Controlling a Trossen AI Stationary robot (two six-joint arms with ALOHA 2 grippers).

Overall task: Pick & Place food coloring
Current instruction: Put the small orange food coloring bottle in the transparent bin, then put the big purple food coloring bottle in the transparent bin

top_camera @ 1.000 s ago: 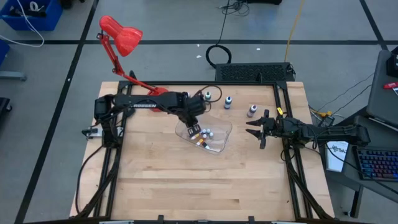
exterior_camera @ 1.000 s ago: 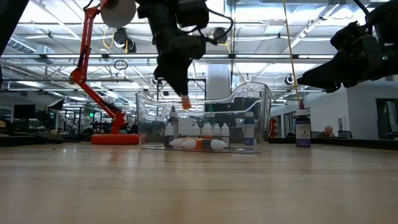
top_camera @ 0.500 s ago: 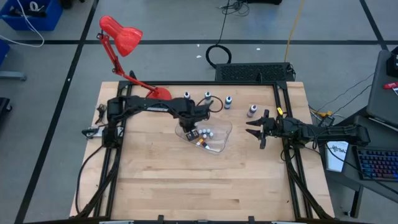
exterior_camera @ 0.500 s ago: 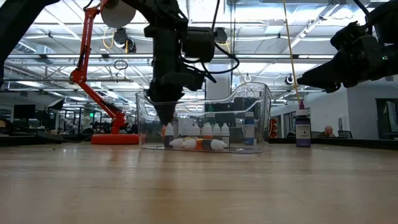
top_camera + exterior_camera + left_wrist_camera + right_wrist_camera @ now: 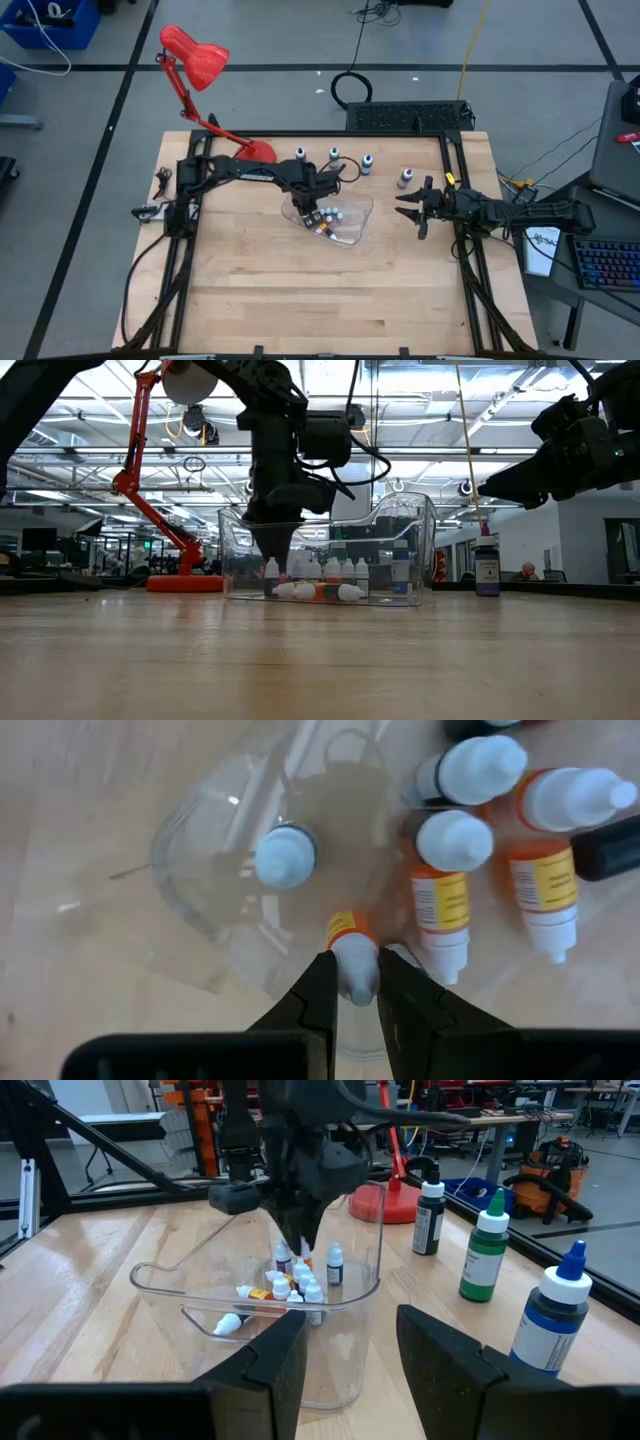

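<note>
Clear plastic tub [image 5: 352, 222] sits mid-counter [image 5: 300, 290]; from above, the left end effector [image 5: 309, 211] dips into it, and the right end effector [image 5: 412, 212] waits well aside, part open and empty. At counter level, the left end effector points straight down, probably so its load lands among the bottles [image 5: 320, 591] beneath. Its wrist view shows the fingers [image 5: 318, 995] clamped on an orange bottle [image 5: 350, 952] by the white cap, others lying just beyond. From the right wrist, bigger bottles [image 5: 484, 1246] stand beside the tub.
</note>
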